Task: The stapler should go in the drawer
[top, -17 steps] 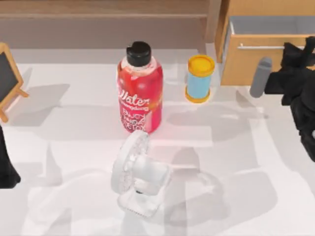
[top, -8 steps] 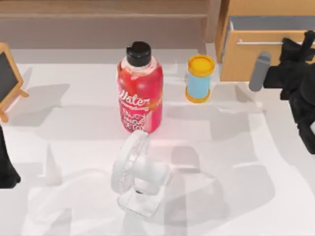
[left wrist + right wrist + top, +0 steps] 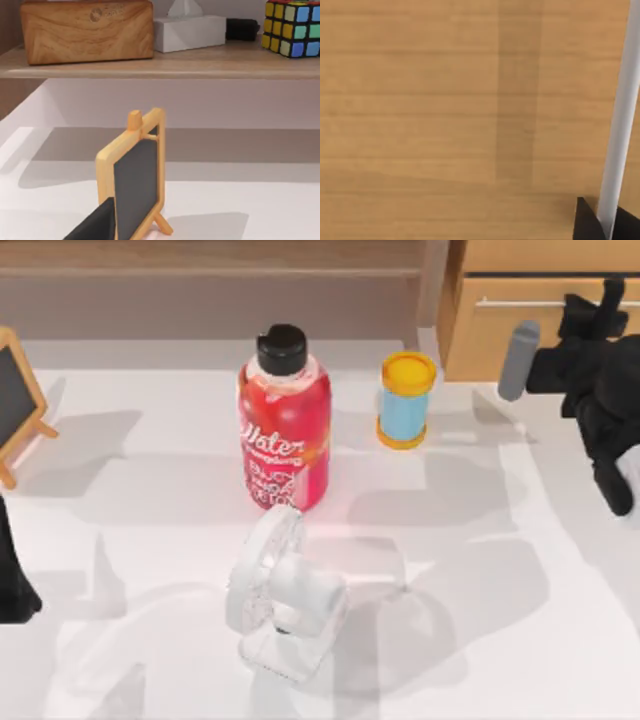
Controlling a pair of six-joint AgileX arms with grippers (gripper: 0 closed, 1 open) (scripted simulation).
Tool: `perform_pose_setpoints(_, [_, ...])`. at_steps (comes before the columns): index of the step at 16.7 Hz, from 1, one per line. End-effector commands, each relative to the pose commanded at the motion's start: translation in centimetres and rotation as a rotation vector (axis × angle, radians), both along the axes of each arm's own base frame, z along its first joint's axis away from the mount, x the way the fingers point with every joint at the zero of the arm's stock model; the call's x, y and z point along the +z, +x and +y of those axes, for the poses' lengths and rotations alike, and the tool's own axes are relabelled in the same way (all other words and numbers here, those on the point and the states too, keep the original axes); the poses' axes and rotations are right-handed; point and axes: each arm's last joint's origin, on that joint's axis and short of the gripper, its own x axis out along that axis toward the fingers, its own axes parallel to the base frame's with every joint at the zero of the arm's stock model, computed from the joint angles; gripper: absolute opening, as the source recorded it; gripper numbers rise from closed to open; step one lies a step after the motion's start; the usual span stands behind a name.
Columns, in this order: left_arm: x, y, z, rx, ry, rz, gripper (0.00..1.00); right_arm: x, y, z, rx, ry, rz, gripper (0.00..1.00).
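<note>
It looked like a rendered home desk or study corner: a white table (image 3: pixel 520 570) held a desk fan (image 3: pixel 280 595) and a small chalkboard easel (image 3: pixel 132 182), while a wooden shelf (image 3: pixel 160 65) carried a tissue box (image 3: pixel 190 30) and puzzle cube (image 3: pixel 292 27).

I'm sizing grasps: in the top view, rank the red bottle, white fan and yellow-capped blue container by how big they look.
1. Red bottle and white fan: they look about alike, too close to rank.
2. Yellow-capped blue container: clearly smallest.
</note>
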Motion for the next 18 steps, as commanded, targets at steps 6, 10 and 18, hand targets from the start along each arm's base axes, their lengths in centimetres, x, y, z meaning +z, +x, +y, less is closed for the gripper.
perform_pose_setpoints(6, [0.0, 0.0, 0.0, 0.0, 0.0, 0.0, 1.0, 0.2, 2.3, -0.1, -0.001, 0.011, -0.005, 0.0])
perform_pose_setpoints(10, [0.0, 0.0, 0.0, 0.0, 0.0, 0.0, 1.0, 0.3, 2.3, -0.1, -0.001, 0.011, -0.005, 0.0])
perform_pose_setpoints(18, [0.0, 0.0, 0.0, 0.0, 0.0, 0.0, 1.0, 0.3, 2.3, -0.1, -0.001, 0.011, -0.005, 0.6])
